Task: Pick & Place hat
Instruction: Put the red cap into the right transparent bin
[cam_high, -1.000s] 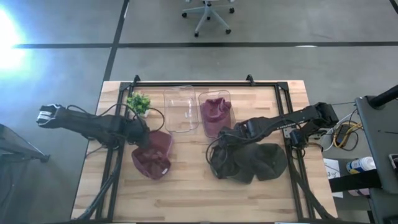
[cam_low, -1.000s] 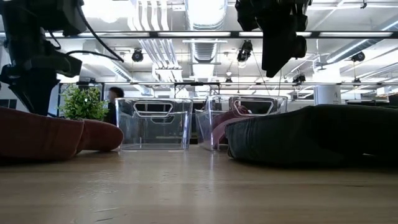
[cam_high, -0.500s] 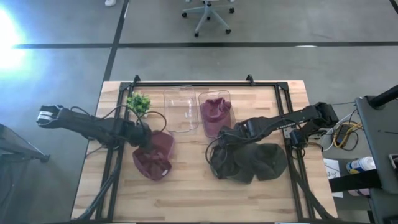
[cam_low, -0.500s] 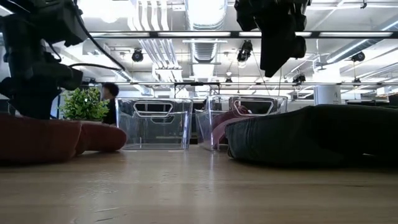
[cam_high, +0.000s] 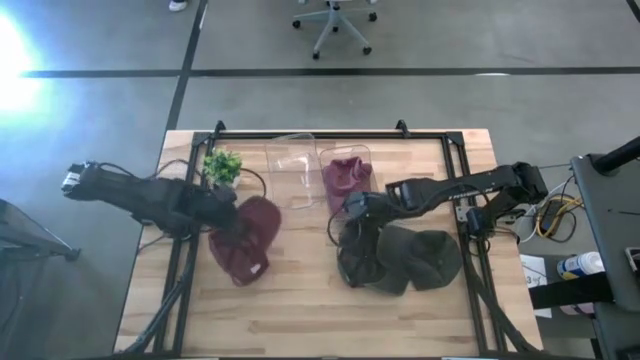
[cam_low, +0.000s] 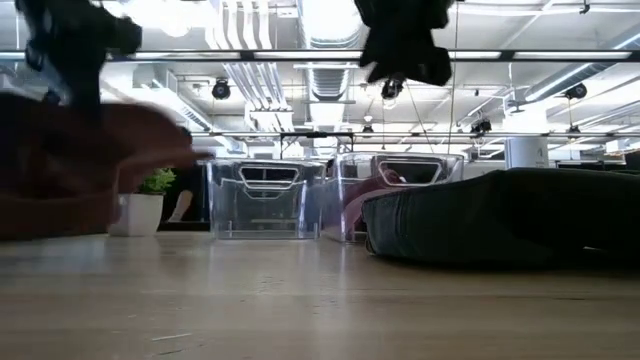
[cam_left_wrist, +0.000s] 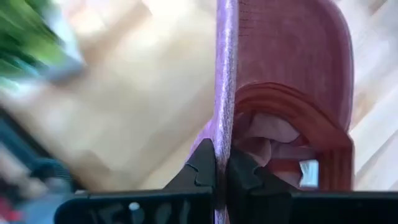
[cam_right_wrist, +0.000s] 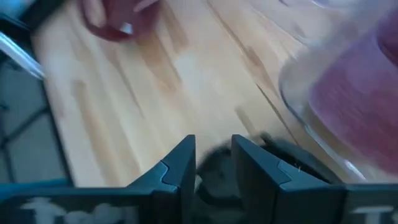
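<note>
A maroon hat is held up at the table's left by my left gripper, which is shut on it. A dark grey-green hat lies flat on the table's right half. My right gripper hovers open, well above that hat's left end, touching nothing. Another maroon hat sits in the right clear bin. My left gripper pinches the maroon hat's thin rim edge between its two fingers. The fingers come from the table's left, slanting down. The hat hangs beyond and below them, its open inside showing; whether its low end touches the table cannot be told.
Two clear bins stand at the far middle: an empty one and one holding a hat. A small potted plant stands left of them. A black frame rail runs along the far edge. Bare wood lies near.
My left gripper has risen and drawn the maroon hat up off the table, so the hat now hangs folded and raised, with blur. The potted plant behind it is still in sight. My right gripper has moved toward the table's left, staying high.
</note>
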